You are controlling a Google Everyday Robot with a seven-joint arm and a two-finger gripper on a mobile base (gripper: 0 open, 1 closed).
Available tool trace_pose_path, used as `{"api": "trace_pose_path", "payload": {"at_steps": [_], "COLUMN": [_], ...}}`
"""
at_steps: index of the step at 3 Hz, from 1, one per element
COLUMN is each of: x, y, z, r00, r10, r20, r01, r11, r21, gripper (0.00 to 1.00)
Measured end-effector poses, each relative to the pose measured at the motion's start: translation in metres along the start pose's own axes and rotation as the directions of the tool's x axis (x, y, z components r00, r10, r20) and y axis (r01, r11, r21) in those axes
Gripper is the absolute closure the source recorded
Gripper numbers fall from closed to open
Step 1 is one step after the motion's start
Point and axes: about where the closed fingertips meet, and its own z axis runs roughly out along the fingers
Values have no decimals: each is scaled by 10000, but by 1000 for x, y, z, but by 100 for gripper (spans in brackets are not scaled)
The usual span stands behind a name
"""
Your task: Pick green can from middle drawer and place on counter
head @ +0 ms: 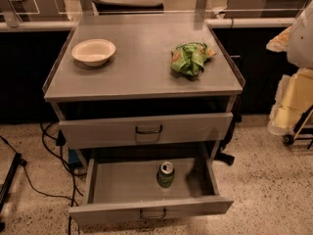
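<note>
The green can [166, 175] stands upright on the floor of the open middle drawer [122, 182], slightly right of centre, silver top and pull-tab facing up. The drawer is pulled out toward me, and its dark wire handle [152, 213] is centred on the front. The counter [142, 70] is the flat grey top of the cabinet above. My gripper is in view. It is the white bulky shape [303, 33] at the right edge, well away from the can.
A cream bowl [93, 51] sits on the counter's left and a green and orange snack bag [190, 58] on its right. The drawer above [146, 129] is closed. Cables [49, 146] lie on the floor at left. My yellow-white gripper is at right.
</note>
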Motion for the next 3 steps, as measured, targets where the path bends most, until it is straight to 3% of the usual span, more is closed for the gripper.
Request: {"api": "trace_pose_path", "payload": {"at_steps": [1,2,3], "x": [0,0,-1], "y": [0,0,2], "z": [0,0,14], "r00": [10000,10000,9999], "r10": [0,0,68], "r20": [0,0,107], "r01": [0,0,-68], "r11": [10000,10000,10000], "r21": [0,0,30], "gripper": [0,16,41]}}
